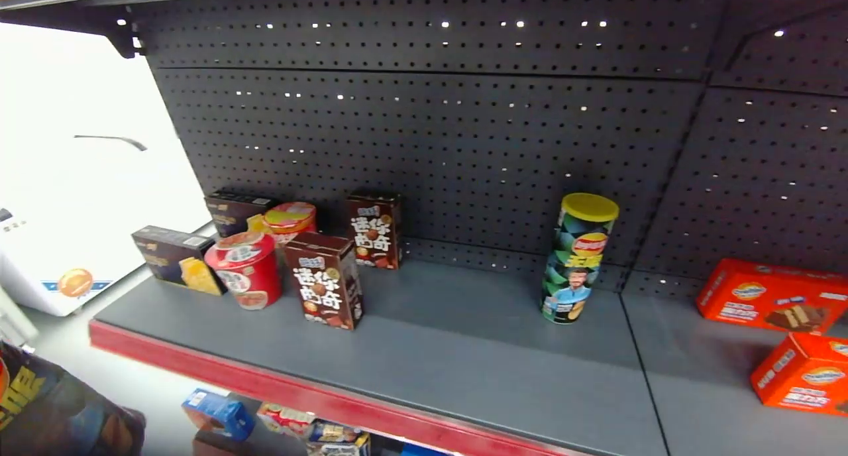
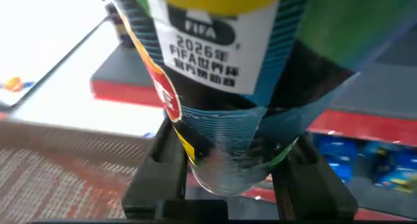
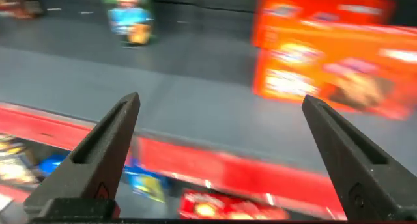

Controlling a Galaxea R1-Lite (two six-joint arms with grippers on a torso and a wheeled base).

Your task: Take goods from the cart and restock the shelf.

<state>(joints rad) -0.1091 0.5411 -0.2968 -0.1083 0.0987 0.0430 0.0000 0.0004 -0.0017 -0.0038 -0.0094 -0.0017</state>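
A tall chip can (image 2: 221, 68) with a yellow lid and blue-green sides stands between the fingers of my left gripper (image 2: 233, 146), which is shut on its lower end, in front of the shelf's red edge (image 2: 124, 94). A matching chip can (image 1: 578, 257) stands upright on the grey shelf (image 1: 464, 350), right of the middle. My right gripper (image 3: 220, 100) is open and holds nothing; it hangs before the shelf's red edge (image 3: 195, 162), with orange boxes (image 3: 332, 61) and the standing chip can (image 3: 130, 19) beyond it.
At the shelf's left stand two brown boxes (image 1: 328, 280), two red cups (image 1: 245, 270) and two dark boxes (image 1: 175, 257). Two orange boxes (image 1: 768, 293) lie at the right. Bare shelf lies between the brown boxes and the can. Packets (image 1: 218, 413) sit on the shelf below.
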